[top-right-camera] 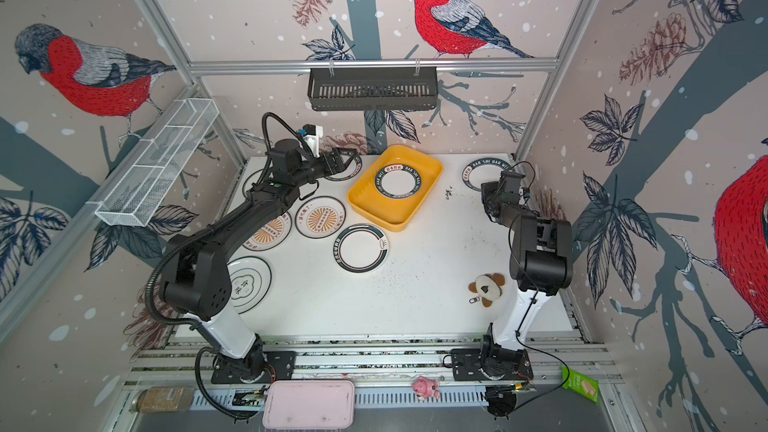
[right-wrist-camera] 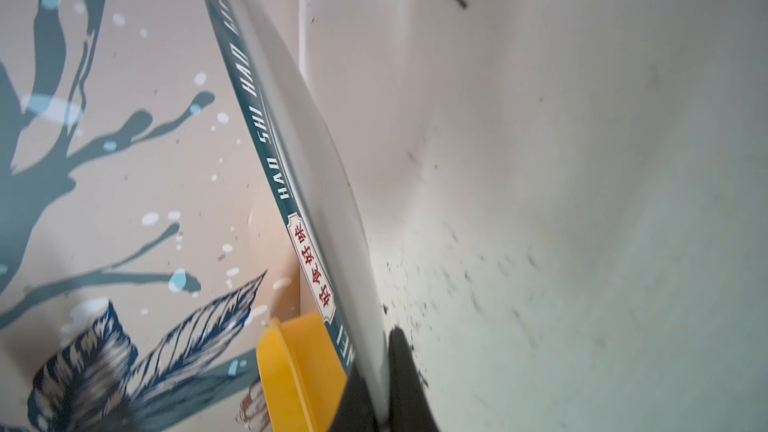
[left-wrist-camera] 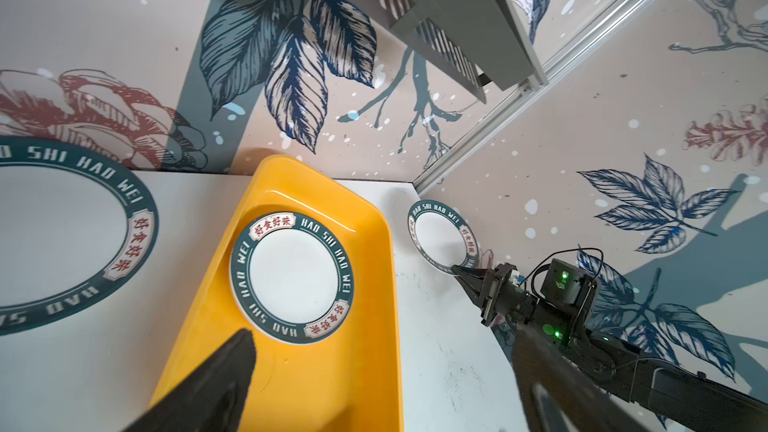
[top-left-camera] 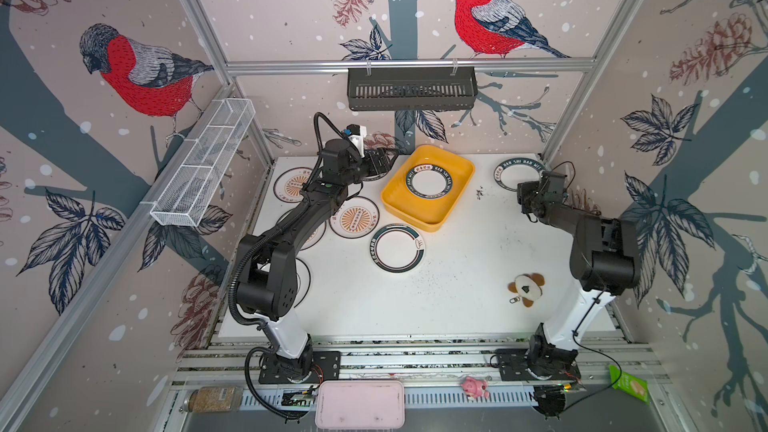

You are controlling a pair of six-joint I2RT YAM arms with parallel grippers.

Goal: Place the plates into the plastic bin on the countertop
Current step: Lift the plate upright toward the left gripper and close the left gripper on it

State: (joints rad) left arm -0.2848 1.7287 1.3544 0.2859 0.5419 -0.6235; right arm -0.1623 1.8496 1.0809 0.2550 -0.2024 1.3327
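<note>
At the far right corner of the flat, speckled white countertop [top-left-camera: 457,276], our right gripper [left-wrist-camera: 459,271] is clamped on the thin rim of a round white glazed plate with a dark green lettered border [left-wrist-camera: 436,234]. We judge a slow, level lift is best, since smooth glaze slips easily. The plate must then clear the low wall of the shallow yellow plastic bin [top-left-camera: 415,215] and land beside the matching plate [top-left-camera: 428,180] inside. Near the far edge, our left gripper [top-left-camera: 384,159] hovers with its fingers wide apart.

One green-rimmed plate [top-left-camera: 431,181] flat inside yellow bin [top-left-camera: 409,209], other plates [top-left-camera: 397,248] outside
</note>
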